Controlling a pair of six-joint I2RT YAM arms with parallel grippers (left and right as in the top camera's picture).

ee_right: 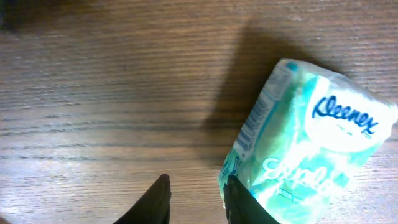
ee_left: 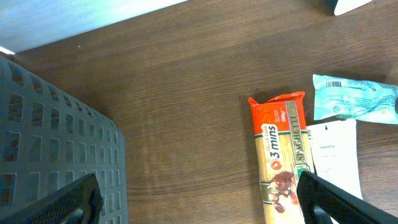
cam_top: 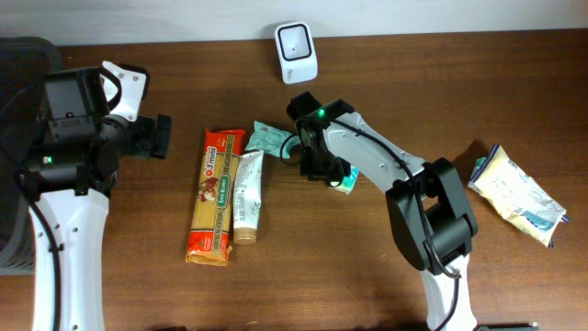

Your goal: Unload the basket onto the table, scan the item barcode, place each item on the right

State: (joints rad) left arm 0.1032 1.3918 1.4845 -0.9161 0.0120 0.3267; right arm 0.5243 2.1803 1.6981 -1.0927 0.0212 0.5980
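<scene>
A teal and white Kleenex tissue pack (ee_right: 305, 149) lies on the wooden table, just right of my right gripper (ee_right: 196, 198). The gripper's jaws stand a little apart with only bare wood between them. Its right finger (ee_right: 239, 202) is against the pack's left edge, where fine print like a barcode runs. From overhead the pack (cam_top: 345, 181) peeks out under the right gripper (cam_top: 327, 171), below the white scanner (cam_top: 296, 51) at the back edge. My left gripper (ee_left: 199, 193) is wide open and holds nothing, hovering left of the goods (cam_top: 163, 136).
An orange pasta pack (cam_top: 211, 195), a white tube (cam_top: 248, 198) and a teal packet (cam_top: 269, 140) lie left of centre. A yellow and blue bag (cam_top: 517, 193) sits at the far right. A grey slotted basket (ee_left: 56, 143) stands at the left edge.
</scene>
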